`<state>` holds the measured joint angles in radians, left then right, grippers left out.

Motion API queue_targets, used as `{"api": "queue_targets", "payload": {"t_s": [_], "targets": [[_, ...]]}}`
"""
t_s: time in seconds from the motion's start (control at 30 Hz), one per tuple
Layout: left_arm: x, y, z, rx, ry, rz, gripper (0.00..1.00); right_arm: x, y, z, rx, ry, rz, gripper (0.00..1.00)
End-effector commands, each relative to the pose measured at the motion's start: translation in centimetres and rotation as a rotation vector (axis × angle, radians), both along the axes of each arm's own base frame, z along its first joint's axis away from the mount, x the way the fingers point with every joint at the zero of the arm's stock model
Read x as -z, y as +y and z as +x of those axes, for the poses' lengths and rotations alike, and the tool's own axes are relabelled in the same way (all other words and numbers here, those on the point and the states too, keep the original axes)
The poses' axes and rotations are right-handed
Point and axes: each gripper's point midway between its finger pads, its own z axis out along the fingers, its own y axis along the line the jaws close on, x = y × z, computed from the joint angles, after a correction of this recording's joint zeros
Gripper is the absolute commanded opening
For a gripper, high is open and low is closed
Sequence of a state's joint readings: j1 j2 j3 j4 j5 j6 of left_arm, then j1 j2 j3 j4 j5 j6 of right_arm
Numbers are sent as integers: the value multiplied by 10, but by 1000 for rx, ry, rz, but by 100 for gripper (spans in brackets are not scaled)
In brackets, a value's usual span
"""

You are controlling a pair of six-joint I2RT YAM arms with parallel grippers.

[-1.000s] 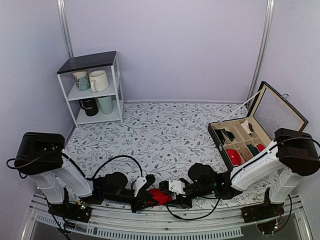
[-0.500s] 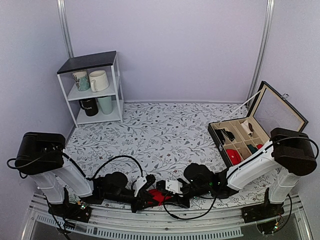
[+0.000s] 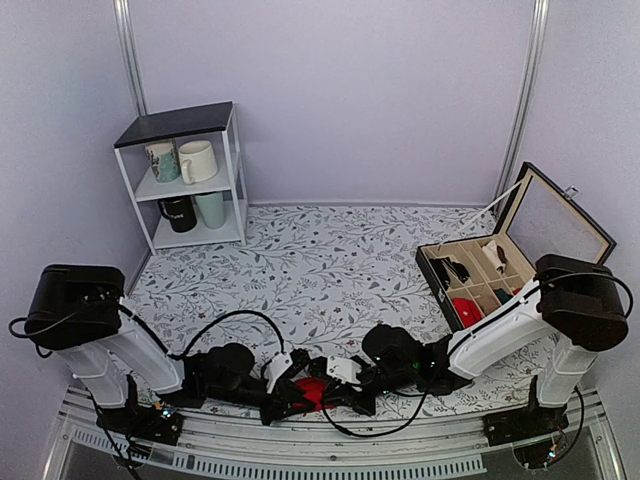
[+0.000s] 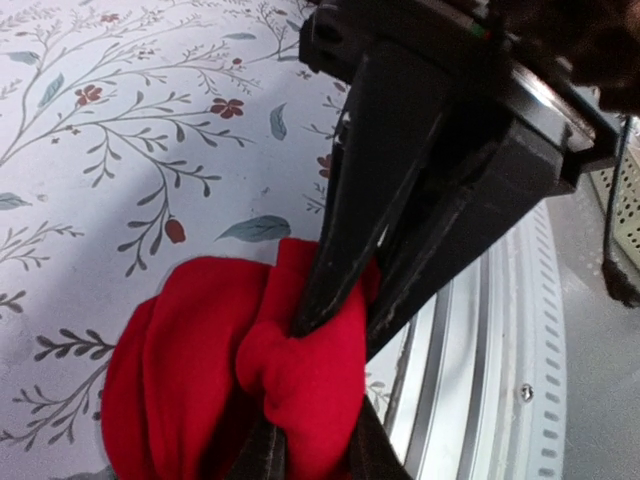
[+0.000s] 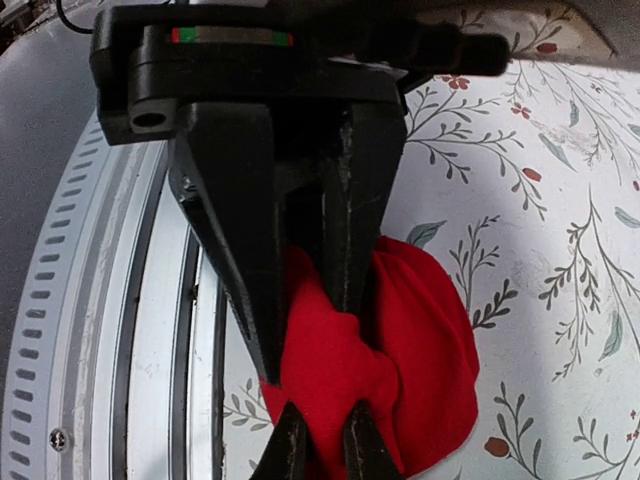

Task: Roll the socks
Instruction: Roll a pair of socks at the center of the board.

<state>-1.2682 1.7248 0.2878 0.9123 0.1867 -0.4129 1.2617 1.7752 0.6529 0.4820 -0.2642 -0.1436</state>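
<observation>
Left gripper (image 4: 315, 452) was clamped on a fold of the socks (image 4: 190, 370); in the left wrist view red knit was squeezed between its two fingers at 6 o'clock. Right gripper (image 5: 322, 447) was also pinched onto the socks (image 5: 420, 340), with fabric bunched between its finger tips at 6 o'clock in the right wrist view. The two grippers faced each other nose to nose, each one's fingers coming in from 12 o'clock in the other's camera, both biting the same red lump. The socks were a bunched wad, not flat, with a thicker rounded part lying on the table beside the pinched knot.

In the top view the socks (image 3: 310, 392) sat at 6 o'clock on the table (image 3: 330, 260), right by the metal rail (image 3: 330, 455) at the near edge. The left gripper (image 3: 285, 395) came in from 9 o'clock and the right gripper (image 3: 335, 385) from 3 o'clock, both arms laid low over the flowered cloth.

An open box (image 3: 500, 270) with compartments stood at 3 o'clock, lid tipped back. One compartment held something red, maybe another roll, too small to tell. A white shelf (image 3: 190, 175) with mugs (image 3: 197, 160) stood at 10 o'clock, well apart from the arms.
</observation>
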Motion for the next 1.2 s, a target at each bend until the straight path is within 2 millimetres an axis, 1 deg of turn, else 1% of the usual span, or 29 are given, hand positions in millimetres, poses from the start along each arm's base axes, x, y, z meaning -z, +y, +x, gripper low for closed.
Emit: {"api": "queue_targets", "payload": {"t_s": [0.0,0.03,0.07,0.17,0.23,0.33,0.4,0.5,0.57,0.67,0.83,0.93,0.97,1.03,1.07,1.17], "targets": [[50,41,-4,-10,15,278,21,49,-19,-11,22,116,-177,4],[43,40,2,-24,-19,273,31,50,-21,-10,32,132,-182,3],[35,40,7,-40,-54,268,33,52,-24,-9,52,151,-189,3],[1,41,25,-98,-173,225,35,56,-31,-2,98,197,-212,3],[-21,43,33,-129,-232,190,35,58,-35,3,143,260,-237,3],[-46,48,36,-156,-260,124,35,64,-40,5,181,363,-304,2],[-54,52,32,-157,-250,84,35,71,-46,6,203,440,-374,2],[-53,58,25,-142,-247,64,34,80,-55,4,235,528,-478,2],[-51,59,23,-141,-258,75,34,80,-58,2,248,594,-516,2],[-49,53,22,-140,-293,95,37,81,-63,3,289,662,-551,3],[-35,46,20,-137,-356,152,39,81,-69,9,339,715,-584,3],[-36,41,19,-136,-426,149,40,83,-70,8,336,736,-600,3],[-38,40,19,-139,-456,146,42,83,-70,8,334,744,-607,3],[-42,38,21,-153,-522,138,55,85,-71,8,336,749,-623,3],[-43,36,21,-148,-549,139,57,85,-71,7,333,752,-630,3],[-46,31,20,-126,-610,138,58,86,-72,9,337,755,-643,3]]}}
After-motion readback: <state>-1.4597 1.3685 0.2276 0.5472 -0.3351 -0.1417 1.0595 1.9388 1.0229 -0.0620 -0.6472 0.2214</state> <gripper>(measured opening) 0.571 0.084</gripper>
